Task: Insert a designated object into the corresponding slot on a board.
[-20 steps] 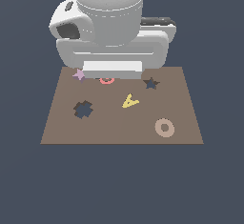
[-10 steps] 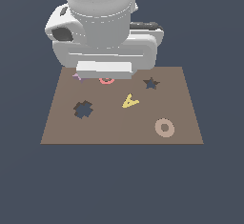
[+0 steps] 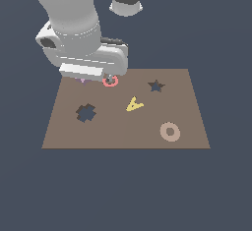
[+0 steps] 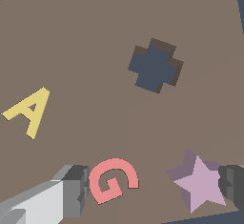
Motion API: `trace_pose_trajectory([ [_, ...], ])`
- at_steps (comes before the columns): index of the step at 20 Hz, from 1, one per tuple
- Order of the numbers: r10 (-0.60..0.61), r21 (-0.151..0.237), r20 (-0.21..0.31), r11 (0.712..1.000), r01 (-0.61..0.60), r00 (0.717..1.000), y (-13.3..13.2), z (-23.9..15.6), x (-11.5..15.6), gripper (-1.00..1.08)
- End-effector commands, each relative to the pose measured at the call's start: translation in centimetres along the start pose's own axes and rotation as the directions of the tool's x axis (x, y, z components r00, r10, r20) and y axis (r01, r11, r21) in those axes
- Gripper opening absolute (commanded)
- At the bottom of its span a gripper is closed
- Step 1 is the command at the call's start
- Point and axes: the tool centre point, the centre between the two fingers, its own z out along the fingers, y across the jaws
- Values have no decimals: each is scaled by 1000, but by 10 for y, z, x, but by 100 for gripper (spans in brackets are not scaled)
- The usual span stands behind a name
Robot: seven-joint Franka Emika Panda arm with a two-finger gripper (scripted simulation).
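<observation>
While the hand [image 4: 152, 189] hangs low over the board [image 3: 187, 122], fingers spread wide and holding nothing, the star [image 4: 199, 182] lies flat just beside one fingertip [image 4: 233, 184], the letter G [image 4: 112, 179] between the fingers. Its slot [image 3: 156, 85] waits empty at upper right in the exterior view, so grasping seems next.

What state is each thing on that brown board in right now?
Star: flat on the board, not yet lifted.
Gripper: open, low over the star and G.
Letter G: flat, between the gripper's fingers.
Letter A: flat, untouched.
Ring: flat, untouched.
Star hole: empty.
Cross hole: empty.
</observation>
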Motion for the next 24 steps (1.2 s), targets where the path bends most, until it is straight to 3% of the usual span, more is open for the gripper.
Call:
trace_pose_trajectory([
  [1,36,-2,3,999,-36,999,20,15,-12,100],
  [10,106,-3,9,994,-106,994,59,46,-38,100],
  [24,110,-2,9,994,-110,994,61,68,-40,100],
])
